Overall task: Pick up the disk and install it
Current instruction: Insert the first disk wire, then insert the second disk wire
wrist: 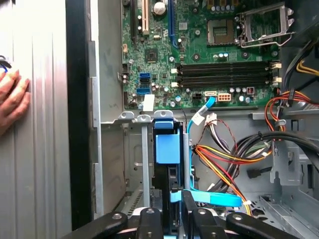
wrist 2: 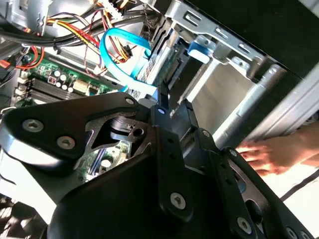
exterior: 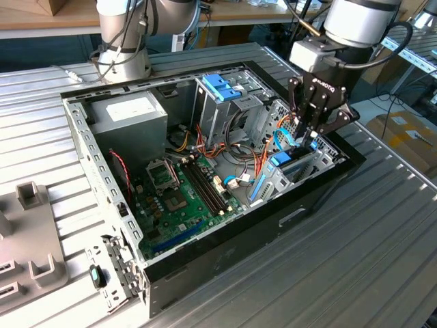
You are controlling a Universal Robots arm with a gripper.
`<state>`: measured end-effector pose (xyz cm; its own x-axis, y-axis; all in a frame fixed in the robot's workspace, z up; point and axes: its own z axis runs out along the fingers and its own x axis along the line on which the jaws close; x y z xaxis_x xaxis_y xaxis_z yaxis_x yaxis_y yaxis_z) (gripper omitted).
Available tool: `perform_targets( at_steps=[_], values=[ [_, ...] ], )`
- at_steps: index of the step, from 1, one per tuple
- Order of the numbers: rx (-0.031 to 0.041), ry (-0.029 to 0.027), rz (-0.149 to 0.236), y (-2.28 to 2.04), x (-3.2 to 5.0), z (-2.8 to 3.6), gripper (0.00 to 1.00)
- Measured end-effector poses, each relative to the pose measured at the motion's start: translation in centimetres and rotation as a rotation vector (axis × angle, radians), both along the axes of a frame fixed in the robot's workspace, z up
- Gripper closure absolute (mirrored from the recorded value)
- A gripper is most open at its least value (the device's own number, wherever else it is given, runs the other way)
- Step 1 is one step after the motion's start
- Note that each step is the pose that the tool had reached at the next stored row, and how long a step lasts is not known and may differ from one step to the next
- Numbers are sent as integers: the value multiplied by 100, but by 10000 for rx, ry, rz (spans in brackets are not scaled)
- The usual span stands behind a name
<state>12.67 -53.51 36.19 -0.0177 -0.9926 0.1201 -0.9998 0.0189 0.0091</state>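
Here the claw [exterior: 308,134] hangs over the open computer case [exterior: 225,232], at the case's corner nearest the exterior view's right, straight above the front drive bay. In the first wrist view its black fingers [wrist: 188,209] stand close together on either side of the light blue carrier rail of the disk [wrist: 167,164], which sits on edge in the bay slot; they seem pinched on the rail's near end, though how firmly cannot be told. The disk therefore lies directly beneath the claw, its long axis running down into the bay, away from the fingers and toward the motherboard [wrist: 199,55] as that view shows it. Most of the disk appears already seated in the slot, with the blue tab [wrist: 167,147] of the rail facing up.

A flat light blue data cable [wrist: 209,198] crosses just beside the fingers, near enough to snag, I judge. Beyond it, a bundle of orange, yellow and black power wires [wrist: 224,159] runs toward the metal drive cage [exterior: 229,109], which carries a separate blue plastic bracket [exterior: 220,85] on top.

Outside the case wall, a person's hand [wrist: 12,99] rests on the ribbed metal table [exterior: 382,253].

Print shows on the claw's body, which I leave unread.
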Motion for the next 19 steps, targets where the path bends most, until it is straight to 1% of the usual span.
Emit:
perform_targets(
  at_steps=[19],
  values=[
    [12, 0, 1, 0, 1, 7, 71]
  ],
)
